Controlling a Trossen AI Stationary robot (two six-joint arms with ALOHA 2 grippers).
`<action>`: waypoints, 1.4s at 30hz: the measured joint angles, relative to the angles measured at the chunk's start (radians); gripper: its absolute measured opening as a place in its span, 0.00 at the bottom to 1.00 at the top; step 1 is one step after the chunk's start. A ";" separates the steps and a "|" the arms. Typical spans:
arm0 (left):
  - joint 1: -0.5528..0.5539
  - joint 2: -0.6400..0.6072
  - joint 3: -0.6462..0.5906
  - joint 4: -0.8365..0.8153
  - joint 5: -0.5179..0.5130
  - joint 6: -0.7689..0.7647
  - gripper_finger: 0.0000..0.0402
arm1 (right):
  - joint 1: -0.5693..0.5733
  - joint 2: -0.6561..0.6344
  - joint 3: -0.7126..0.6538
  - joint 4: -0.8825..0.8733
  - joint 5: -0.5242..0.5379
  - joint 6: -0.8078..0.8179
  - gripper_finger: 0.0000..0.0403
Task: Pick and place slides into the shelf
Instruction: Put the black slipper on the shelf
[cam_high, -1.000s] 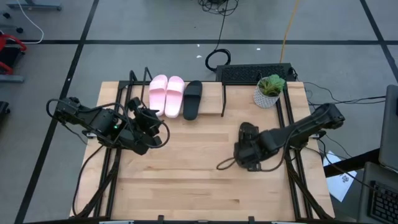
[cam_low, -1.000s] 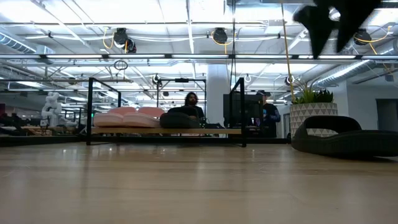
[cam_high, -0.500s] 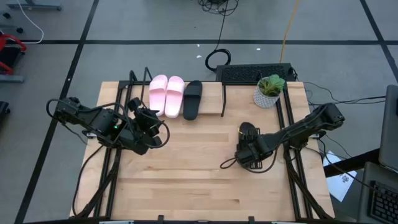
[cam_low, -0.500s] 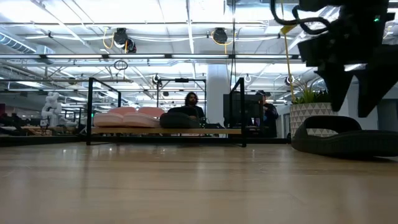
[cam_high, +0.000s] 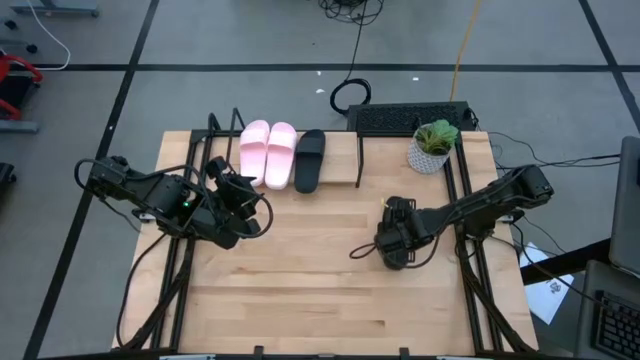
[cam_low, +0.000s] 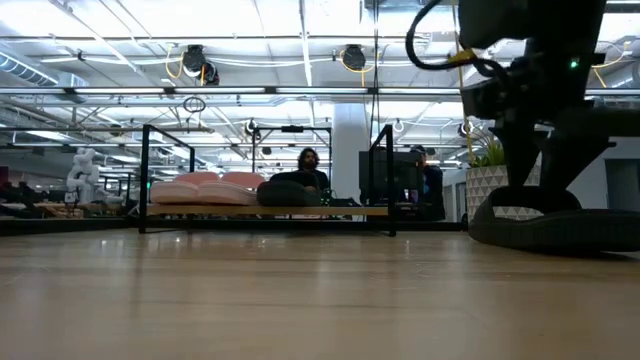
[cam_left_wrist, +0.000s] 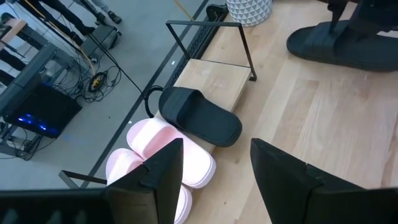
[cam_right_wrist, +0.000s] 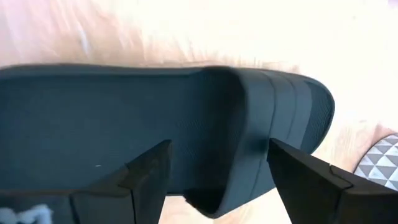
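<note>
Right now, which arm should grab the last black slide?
Right. Its gripper is open directly over the black slide on the table, while the left gripper waits near the shelf.

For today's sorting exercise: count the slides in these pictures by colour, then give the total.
Light pink slides: 2, both on the shelf.
Black slides: 2, one on the shelf, one on the table under the right gripper.
Total: 4.

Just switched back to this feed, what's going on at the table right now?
Three slides sit on the shelf: the pink pair and one black slide. The right gripper is low over the last black slide on the tabletop, jaws open around its strap, not yet closed. The left gripper waits open near the shelf, holding nothing.
</note>
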 joint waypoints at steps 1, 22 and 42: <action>0.000 0.000 0.000 0.000 0.000 0.000 0.47 | -0.006 0.000 -0.009 0.012 0.000 -0.003 0.62; 0.000 0.000 0.000 0.000 -0.003 -0.012 0.47 | -0.071 -0.001 -0.048 0.082 0.152 -0.010 0.62; 0.044 0.000 0.000 0.000 -0.003 -0.007 0.47 | -0.043 0.000 -0.050 0.074 0.082 0.016 0.62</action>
